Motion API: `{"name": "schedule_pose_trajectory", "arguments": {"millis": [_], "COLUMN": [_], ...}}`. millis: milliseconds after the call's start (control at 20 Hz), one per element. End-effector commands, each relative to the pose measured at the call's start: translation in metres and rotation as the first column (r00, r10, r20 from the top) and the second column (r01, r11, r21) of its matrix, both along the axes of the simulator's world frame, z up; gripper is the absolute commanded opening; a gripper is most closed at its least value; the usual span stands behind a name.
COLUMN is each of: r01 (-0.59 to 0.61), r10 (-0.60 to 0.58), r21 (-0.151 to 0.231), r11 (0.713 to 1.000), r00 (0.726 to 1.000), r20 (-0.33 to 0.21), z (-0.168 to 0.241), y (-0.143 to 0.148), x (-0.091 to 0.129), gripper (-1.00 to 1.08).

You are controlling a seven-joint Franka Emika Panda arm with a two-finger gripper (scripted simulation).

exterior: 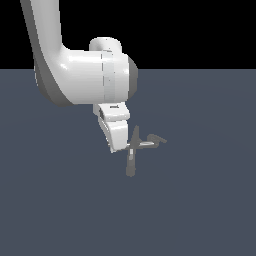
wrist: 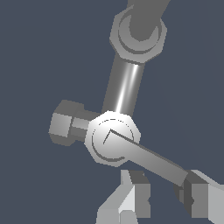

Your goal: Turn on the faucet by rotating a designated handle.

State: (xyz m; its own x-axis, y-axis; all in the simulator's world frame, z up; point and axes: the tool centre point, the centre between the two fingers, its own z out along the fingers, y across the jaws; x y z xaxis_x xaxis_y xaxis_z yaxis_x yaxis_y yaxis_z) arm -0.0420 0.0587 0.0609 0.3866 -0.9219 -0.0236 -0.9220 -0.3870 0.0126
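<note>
White Franka arm point(exterior: 75, 75) comes down from the top of the exterior view, its white-and-grey gripper point(exterior: 120, 145) angled down onto the small grey metal cross-shaped faucet point(exterior: 137, 145). Faucet sits on the flat dark blue-grey floor point(exterior: 200, 210), near the middle of the exterior view, tiny next to the arm. No worktop, only the plain floor.

Exterior view: upright spike of the faucet rises just beside the gripper tip. Long straight spout point(exterior: 131, 164) runs from the hub toward the camera. Longer side lever with raised, kinked dark tip point(exterior: 159, 139) points to the exterior view's right. Gripper tip covers the hub's other side, so the short lever can't be made out there.

Wrist view: looking down on the rounded, shiny hub point(wrist: 113, 138). Short, stubby grey handle point(wrist: 65, 123) sticks out of the hub with a blocky flat end, not touched by anything. Wide polished tube point(wrist: 124, 85) runs from the hub to a hexagonal collar point(wrist: 138, 33). A slimmer grey bar point(wrist: 157, 159) leaves the hub and ends between the two gripper fingers point(wrist: 131, 197); the second finger is at the frame's edge. Jaws stand apart, one either side of that bar's end; contact cannot be told.

No brands, labels or writing readable anywhere.
</note>
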Motion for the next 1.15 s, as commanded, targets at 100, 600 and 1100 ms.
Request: {"name": "schedule_pose_trajectory", "arguments": {"millis": [100,600,1100], "r01": [0.081,0.026,0.098], "r10": [-0.081,-0.026,-0.098], "r21": [-0.014,-0.003,-0.017], "r11": [0.997,1.000,0.995], "r00": [0.997,1.000,0.995], "r20": [0.018,0.002,0.021], "z": [0.000,0.000,0.000], "y": [-0.052,-0.013,-0.047], "x": [0.025,0.031,0.064], "gripper": [-1.00,-1.00,-1.00]}}
